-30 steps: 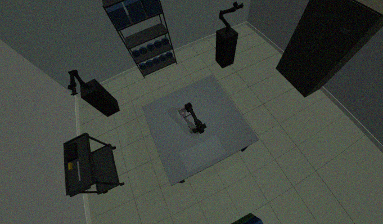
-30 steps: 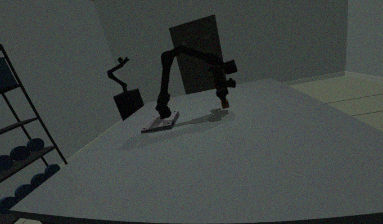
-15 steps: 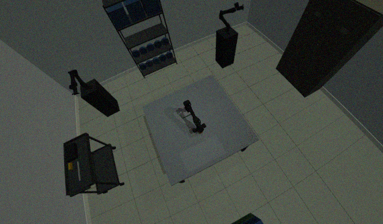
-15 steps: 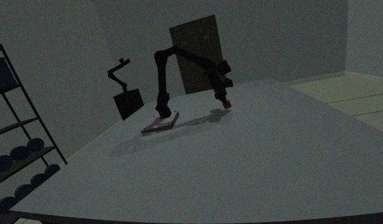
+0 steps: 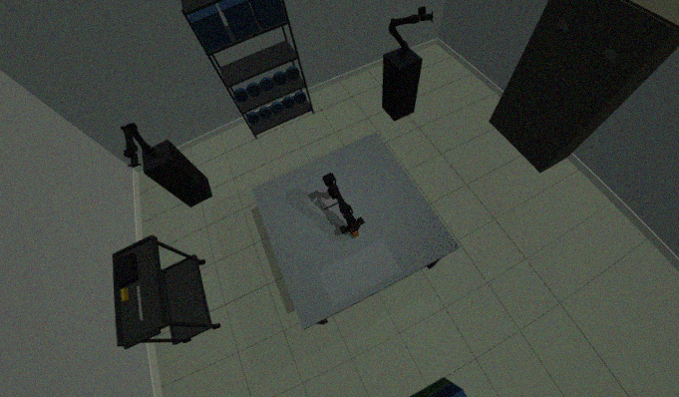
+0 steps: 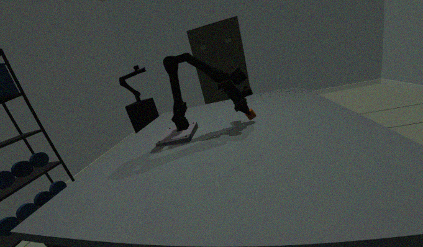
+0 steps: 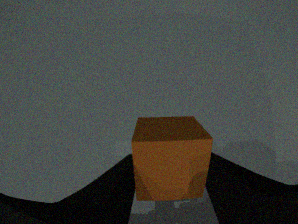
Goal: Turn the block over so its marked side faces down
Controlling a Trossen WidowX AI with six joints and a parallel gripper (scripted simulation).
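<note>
Toward four o'clock from the arm's base plate, the gripper clamps the orange block, seemingly lifted and tilted above the table, turning and setting down apparently unfinished.

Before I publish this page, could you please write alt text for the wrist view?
A plain orange block is held between the two black fingers of the gripper, above a dim grey table surface with faint shadows at lower right.
</note>
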